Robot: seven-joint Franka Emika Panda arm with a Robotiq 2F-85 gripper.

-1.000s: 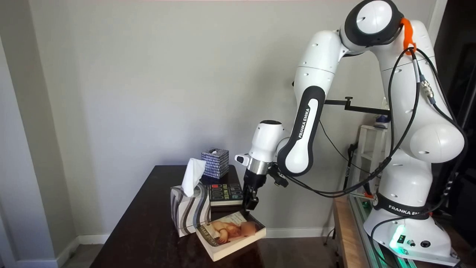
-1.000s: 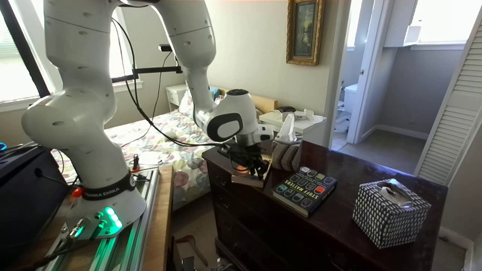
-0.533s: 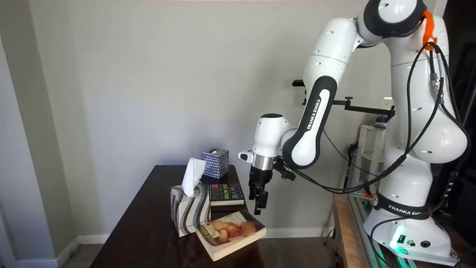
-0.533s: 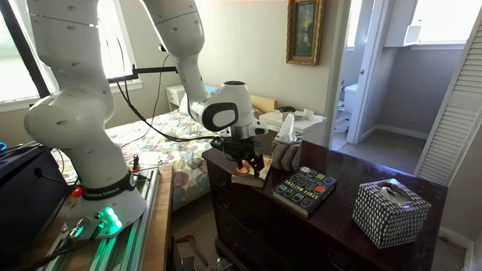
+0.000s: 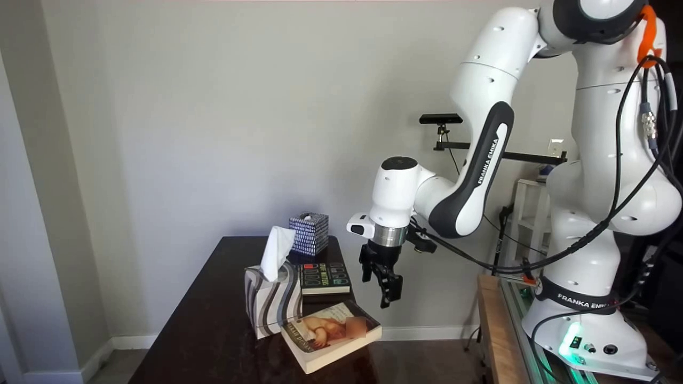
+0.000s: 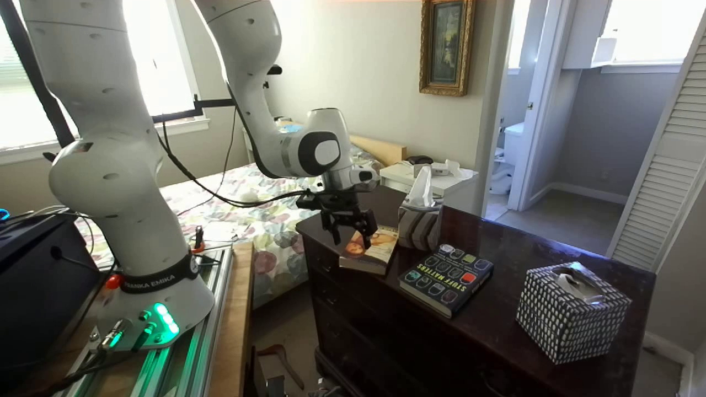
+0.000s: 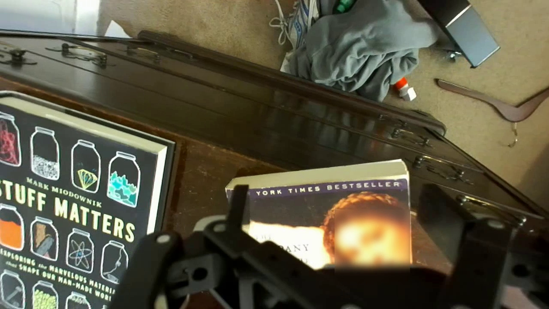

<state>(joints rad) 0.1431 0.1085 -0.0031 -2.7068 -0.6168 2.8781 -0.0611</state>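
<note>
My gripper [image 7: 334,193] is open, its two fingers [image 7: 238,206] spread wide with nothing between them. It hangs above a thick paperback [image 7: 291,206], which shows a purple band and a painted figure on its cover. In both exterior views the gripper [image 5: 379,290] [image 6: 353,241] is raised clear of that paperback [image 5: 325,330] [image 6: 380,251], which lies flat near the edge of a dark wooden dresser [image 5: 213,320]. Beside it stands a striped tissue box [image 5: 275,304] [image 6: 419,226] with a tissue sticking out. A black book, Stuff Matters [image 7: 77,171] [image 6: 448,278], lies alongside.
A black-and-white patterned tissue box [image 6: 571,309] [image 5: 309,234] stands at one end of the dresser. A bed [image 6: 248,187] is behind the arm. On the floor lie grey clothing [image 7: 360,43] and a wooden hanger [image 7: 510,109]. A bracket-mounted camera [image 5: 441,118] is near the arm.
From down at the paperback, my gripper has risen and drawn back toward the robot base, its fingers spreading apart. Books and tissue boxes have stayed where they were.
</note>
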